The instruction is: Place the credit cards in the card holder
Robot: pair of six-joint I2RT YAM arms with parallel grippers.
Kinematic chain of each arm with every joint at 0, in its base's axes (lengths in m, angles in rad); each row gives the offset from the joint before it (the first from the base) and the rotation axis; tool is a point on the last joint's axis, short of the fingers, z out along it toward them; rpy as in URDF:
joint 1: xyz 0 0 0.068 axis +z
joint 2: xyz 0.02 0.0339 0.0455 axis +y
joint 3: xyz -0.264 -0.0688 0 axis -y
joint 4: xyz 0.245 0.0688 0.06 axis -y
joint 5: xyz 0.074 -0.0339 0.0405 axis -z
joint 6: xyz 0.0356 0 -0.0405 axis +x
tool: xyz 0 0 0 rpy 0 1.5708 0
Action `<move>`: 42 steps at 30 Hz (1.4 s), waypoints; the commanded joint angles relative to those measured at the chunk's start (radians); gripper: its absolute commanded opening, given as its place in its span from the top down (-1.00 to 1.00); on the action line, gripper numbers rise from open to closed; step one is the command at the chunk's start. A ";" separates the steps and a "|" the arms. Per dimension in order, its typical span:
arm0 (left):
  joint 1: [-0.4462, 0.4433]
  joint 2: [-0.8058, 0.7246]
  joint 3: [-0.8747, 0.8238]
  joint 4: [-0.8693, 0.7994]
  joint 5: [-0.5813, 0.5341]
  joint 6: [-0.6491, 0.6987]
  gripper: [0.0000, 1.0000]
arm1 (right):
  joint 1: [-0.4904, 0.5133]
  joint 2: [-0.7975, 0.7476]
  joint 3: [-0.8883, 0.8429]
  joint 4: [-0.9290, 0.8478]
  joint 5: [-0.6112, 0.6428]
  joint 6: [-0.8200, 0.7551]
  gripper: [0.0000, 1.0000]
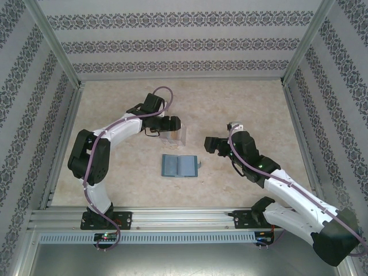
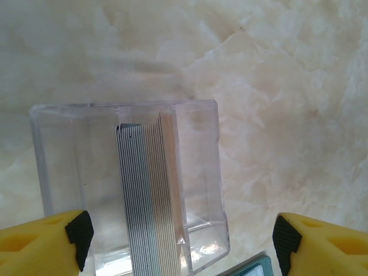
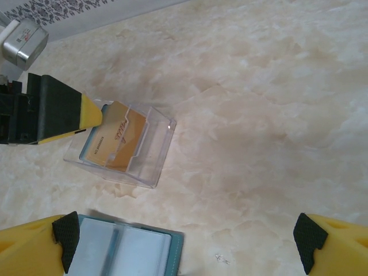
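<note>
The credit cards (image 2: 146,195) stand on edge as a stack inside a clear plastic case (image 2: 198,172); an orange-tan card (image 3: 118,135) faces front in the right wrist view. My left gripper (image 2: 181,236) hovers just above that case (image 1: 176,136), jaws wide apart and open, with the stack below the gap. The card holder (image 1: 179,165), teal with grey-blue pockets, lies open like a book at the table's middle, in front of the case. My right gripper (image 3: 188,241) hangs open over bare table to the right of the card holder (image 3: 126,250) and holds nothing.
Patterned walls (image 1: 34,86) and aluminium posts (image 1: 54,43) close in the marble-look table (image 1: 241,109) on three sides. A metal rail (image 1: 184,215) runs along the near edge at the arm bases. Open tabletop lies at the back and to the right.
</note>
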 commanded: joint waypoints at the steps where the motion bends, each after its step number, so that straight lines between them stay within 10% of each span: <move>1: -0.021 0.039 0.062 -0.075 -0.016 0.034 -0.69 | -0.010 0.006 -0.004 0.007 -0.009 0.001 -0.96; 42: -0.048 0.043 0.130 -0.189 -0.082 0.048 0.30 | -0.014 0.006 -0.020 0.010 -0.043 0.025 -0.96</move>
